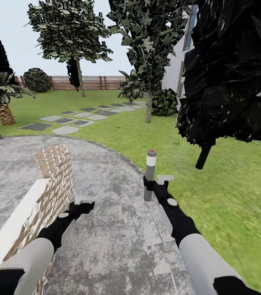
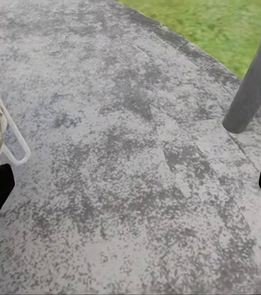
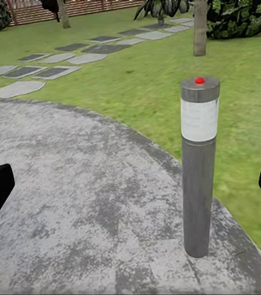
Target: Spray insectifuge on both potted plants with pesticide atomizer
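Both sets of jaws are held apart and empty over the gravel patio [image 1: 106,229]. Right gripper [image 1: 157,180] sits just beside a bollard lamp [image 1: 150,174], so it could get clipped. No pesticide atomizer is spotted; lawn [image 1: 188,139] and fence [image 1: 89,82] beyond.

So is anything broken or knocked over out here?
Nothing looks broken or knocked over. The grey bollard lamp stands upright at the edge of the gravel patio, and the stepping slabs lie flat in the lawn. Both grippers, left and right, are open and hold nothing.
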`<state>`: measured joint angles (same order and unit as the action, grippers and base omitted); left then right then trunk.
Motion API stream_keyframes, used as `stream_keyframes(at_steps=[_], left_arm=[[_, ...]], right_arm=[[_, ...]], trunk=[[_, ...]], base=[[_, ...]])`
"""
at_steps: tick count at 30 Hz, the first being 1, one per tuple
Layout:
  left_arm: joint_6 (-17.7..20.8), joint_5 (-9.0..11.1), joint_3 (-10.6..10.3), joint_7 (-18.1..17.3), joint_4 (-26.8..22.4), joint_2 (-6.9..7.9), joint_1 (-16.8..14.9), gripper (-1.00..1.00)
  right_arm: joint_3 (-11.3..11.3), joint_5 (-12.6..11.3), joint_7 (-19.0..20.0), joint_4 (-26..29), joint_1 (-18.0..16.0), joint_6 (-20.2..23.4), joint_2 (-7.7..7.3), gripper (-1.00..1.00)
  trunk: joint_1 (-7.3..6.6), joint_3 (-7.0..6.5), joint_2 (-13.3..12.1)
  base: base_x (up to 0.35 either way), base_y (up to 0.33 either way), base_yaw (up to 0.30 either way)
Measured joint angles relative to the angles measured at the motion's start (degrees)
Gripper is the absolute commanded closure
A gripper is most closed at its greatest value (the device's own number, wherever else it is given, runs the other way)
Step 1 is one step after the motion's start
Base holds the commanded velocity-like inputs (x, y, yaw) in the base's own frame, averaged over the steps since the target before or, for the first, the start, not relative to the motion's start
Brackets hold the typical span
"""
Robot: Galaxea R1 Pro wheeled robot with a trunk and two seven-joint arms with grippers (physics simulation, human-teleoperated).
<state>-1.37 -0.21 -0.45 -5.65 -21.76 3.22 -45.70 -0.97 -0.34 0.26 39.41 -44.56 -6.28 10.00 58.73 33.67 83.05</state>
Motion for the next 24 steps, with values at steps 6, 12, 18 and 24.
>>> stream_keyframes(at_steps=[6, 12, 18, 24], left_arm=[[-2.1, 0.4, 0.2, -0.3, -0.6, -0.30, -0.9, -1.00], [-2.1, 0.5, 0.2, -0.2, -3.1, -0.51, -1.1, -1.00], [-2.1, 0.5, 0.3, -0.3, -3.4, -0.19, -1.1, -1.00], [-2.1, 0.6, 0.3, -0.2, -3.4, 0.01, -1.1, -1.00]], right_arm=[[-0.3, 0.1, 0.1, 0.1, -0.1, 0.0, 0.00, -1.00], [-1.1, 0.3, 0.1, 0.0, -0.1, 0.0, 0.00, -1.00], [-6.0, 0.3, 0.0, 0.5, -0.1, -0.1, 0.00, -1.00], [-7.8, 0.2, 0.0, 1.1, -0.1, -0.2, 0.00, -1.00]], trunk=[[-0.03, 0.00, 0.0], [-0.04, 0.00, 0.0], [-0.04, 0.00, 0.0], [-0.04, 0.00, 0.0]], base=[[0.194, 0.000, 0.000], [0.323, 0.000, 0.000], [0.335, 0.000, 0.000], [0.336, 0.000, 0.000]])
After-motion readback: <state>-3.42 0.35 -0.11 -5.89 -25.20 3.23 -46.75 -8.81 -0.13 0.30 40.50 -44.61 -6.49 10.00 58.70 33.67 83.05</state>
